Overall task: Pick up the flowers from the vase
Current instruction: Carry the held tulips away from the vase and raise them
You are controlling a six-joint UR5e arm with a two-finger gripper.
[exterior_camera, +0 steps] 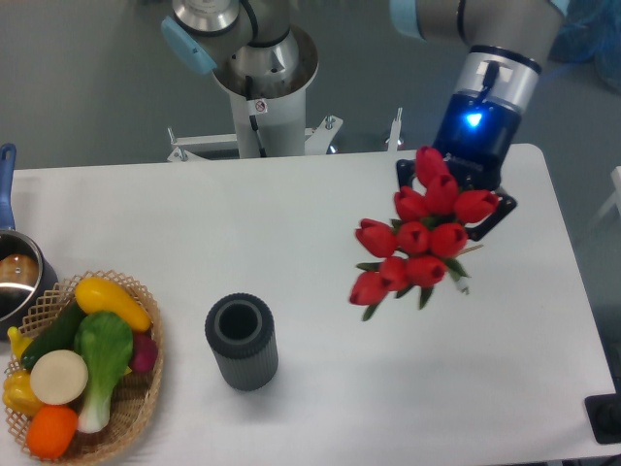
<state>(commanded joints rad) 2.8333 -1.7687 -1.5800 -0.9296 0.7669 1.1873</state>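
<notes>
Now the gripper [464,216] at upper right holds the flowers [419,235] aloft, jaws clamped on the bunch, well apart from the vase [242,344] at lower left.

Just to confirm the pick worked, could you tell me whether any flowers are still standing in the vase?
No, the vase shows an empty dark opening, and the flowers hang in the gripper off to its right.

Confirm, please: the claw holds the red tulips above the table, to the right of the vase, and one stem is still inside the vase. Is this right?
One detail is wrong. In the fixed camera view the vase is empty, with no stem inside it. The rest holds: the claw holds the red tulips above the table, to the right of the vase.
</notes>
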